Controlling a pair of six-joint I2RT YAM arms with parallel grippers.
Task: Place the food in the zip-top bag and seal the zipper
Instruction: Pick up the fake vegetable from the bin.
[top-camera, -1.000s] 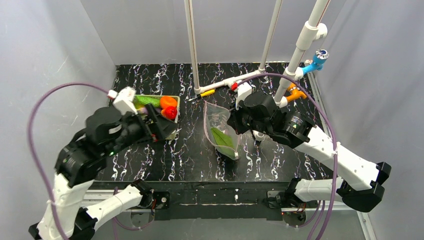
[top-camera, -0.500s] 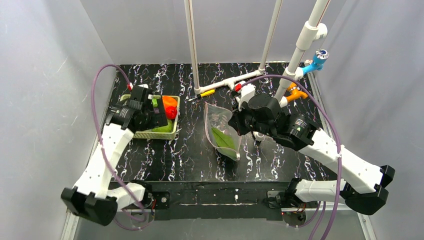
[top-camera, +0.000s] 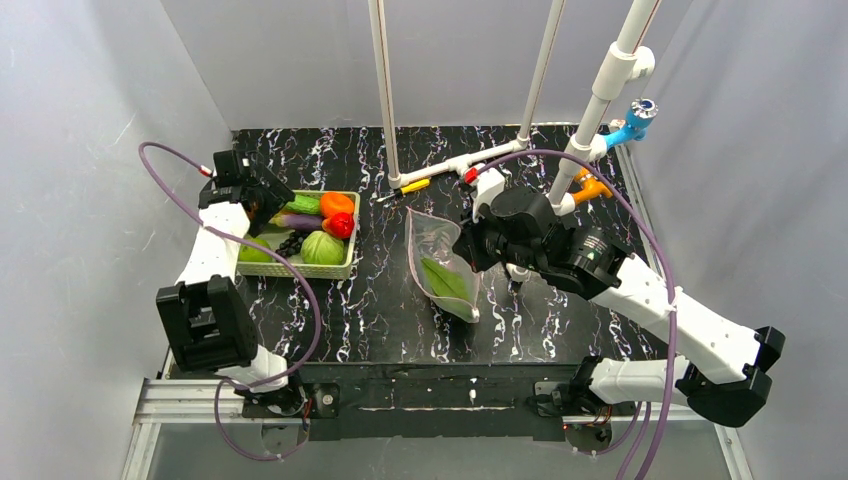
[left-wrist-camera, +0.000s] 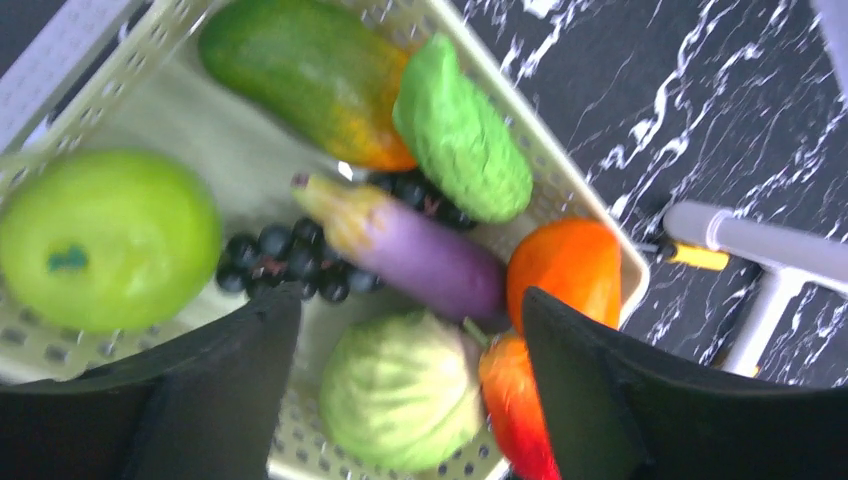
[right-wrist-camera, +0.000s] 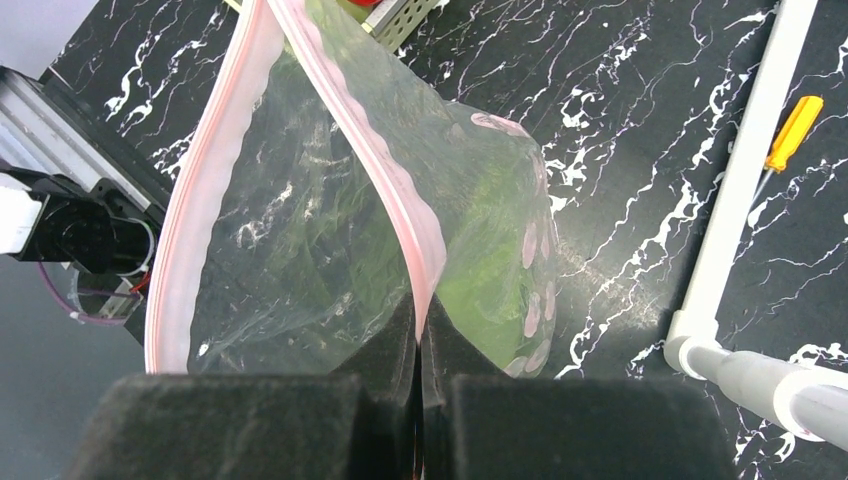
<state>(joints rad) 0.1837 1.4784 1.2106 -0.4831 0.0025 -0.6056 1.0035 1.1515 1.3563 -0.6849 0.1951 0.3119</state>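
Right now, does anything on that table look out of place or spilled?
Nothing is spilled. One oddity: a yellow-handled screwdriver lies on the table beside the white pipe frame, a tool, not food. The zip-top bag gapes, pinched at its zipper by the right end effector.

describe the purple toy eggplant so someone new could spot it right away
On the left side of the black marbled table sits a pale green lattice plastic basket of toy food. Near its middle lies the long purple plastic eggplant, beside dark grapes. It is the only pale purple piece among green, orange and red ones.
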